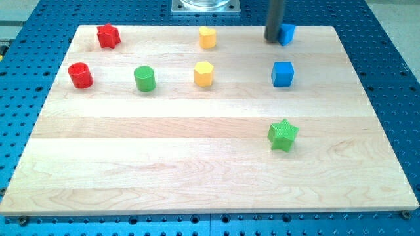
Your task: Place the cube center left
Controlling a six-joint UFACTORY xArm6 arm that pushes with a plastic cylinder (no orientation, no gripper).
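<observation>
My tip [273, 39] stood at view's top right, touching left side of partly hidden blue block [287, 33]; no pincer on rod, nothing grasped. Blue cube [283, 73] sat just below, apart. Counted: two blue, two yellow [207, 37] [204, 73], two red [108, 35] [81, 75], green cylinder [144, 78], green star [283, 135]. Wooden bench [197, 170] carried all.

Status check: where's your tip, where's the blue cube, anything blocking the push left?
My tip at top edge, beside a partly hidden blue block. Blue cube below it, untouched. Yellow block and green cylinder sit leftward in its row.
</observation>
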